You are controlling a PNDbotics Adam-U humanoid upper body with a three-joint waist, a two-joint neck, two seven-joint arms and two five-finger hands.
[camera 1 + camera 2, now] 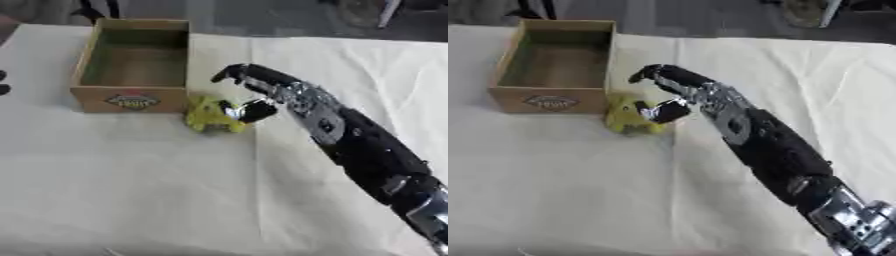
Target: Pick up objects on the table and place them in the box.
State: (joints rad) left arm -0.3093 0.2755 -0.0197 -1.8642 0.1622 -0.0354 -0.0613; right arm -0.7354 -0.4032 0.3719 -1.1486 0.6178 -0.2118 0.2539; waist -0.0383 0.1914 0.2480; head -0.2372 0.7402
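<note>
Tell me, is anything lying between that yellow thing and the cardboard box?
Nothing lies between them. In the left eye view the yellow object sits right at the box's front corner, with the right hand reaching onto it.

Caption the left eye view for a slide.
Right robot hand reaching for a yellow object beside the open cardboard box on a white-clothed table.

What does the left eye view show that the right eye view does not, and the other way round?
Only the left eye view shows small dark shapes at its left edge, on the table left of the box; I cannot tell what they are. Only the right eye view shows more of the arm's silver joint near the lower right corner. Both show the open box, the yellow object at its front right corner, and the right robot hand reaching over that object.
</note>
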